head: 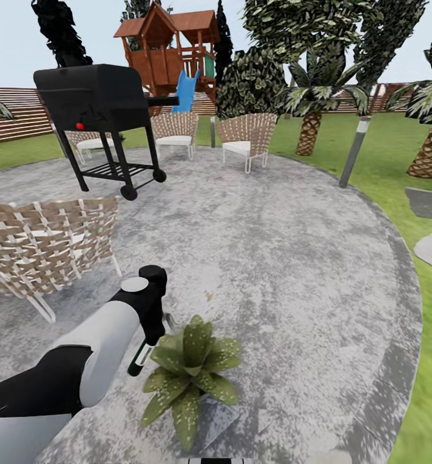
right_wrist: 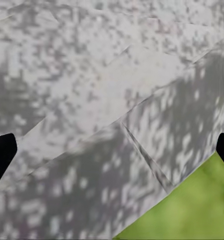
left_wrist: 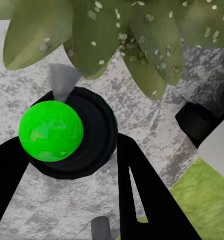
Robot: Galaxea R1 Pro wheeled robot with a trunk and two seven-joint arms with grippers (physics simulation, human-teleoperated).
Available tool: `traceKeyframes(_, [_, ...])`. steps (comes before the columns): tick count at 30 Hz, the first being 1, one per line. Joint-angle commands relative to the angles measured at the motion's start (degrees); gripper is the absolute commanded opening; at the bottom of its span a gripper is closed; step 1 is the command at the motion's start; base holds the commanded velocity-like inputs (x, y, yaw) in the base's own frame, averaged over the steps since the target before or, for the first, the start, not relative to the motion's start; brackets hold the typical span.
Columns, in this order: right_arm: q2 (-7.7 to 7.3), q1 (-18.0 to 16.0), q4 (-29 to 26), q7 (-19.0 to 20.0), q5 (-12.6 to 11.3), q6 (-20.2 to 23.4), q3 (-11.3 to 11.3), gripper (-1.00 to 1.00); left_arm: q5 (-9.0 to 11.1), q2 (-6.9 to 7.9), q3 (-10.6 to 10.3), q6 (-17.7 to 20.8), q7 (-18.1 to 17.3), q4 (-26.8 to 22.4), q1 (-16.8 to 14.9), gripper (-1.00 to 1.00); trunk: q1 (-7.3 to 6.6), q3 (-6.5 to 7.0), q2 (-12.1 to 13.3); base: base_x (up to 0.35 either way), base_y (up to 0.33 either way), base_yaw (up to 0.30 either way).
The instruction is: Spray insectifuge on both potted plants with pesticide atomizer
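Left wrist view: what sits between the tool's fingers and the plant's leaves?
A dark round bottle top with a bright green cap sits between the left tool's fingers; beyond it, bare grey paving reaches the potted plant.

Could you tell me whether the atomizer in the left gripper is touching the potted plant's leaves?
Cannot tell. In the left wrist view the atomizer, between the left gripper's fingers, overlaps the potted plant, without plain contact or gap.

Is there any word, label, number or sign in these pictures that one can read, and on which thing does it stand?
None can be read.
The bottle held in the left gripper: no label faces the camera.
The grill: a red knob, no writing.
The potted plant, the chairs and the grey post: no lettering.
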Motion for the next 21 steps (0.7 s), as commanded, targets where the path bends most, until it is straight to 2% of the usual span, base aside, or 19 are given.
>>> traceKeyframes(1, [-0.01,-0.02,0.02,-0.08,-0.54,-0.17,0.48,1.00,-0.59,-0.09,0.25,0.61,-0.47,-0.04,-0.04,-1.00,-0.01,-0.05,-0.02,0.015,-0.269,0.122])
traceKeyframes(11, [-0.01,-0.02,0.02,-0.08,-0.54,-0.14,0.48,1.00,-0.66,-0.12,0.16,0.82,-0.47,-0.04,-0.04,-1.00,-0.01,-0.05,-0.02,-0.056,-0.271,0.247])
traceKeyframes(19, [-0.01,-0.02,0.02,-0.06,-0.54,-0.20,0.48,1.00,-0.68,-0.03,0.09,0.87,-0.47,-0.04,-0.04,-1.00,-0.01,-0.05,-0.02,-0.035,-0.272,0.047])
traceKeyframes(21, [-0.01,-0.02,0.02,-0.06,-0.54,-0.20,0.48,1.00,-1.28,-0.03,0.08,0.87,-0.47,-0.04,-0.04,-1.00,-0.01,-0.05,-0.02,-0.025,-0.276,0.191])
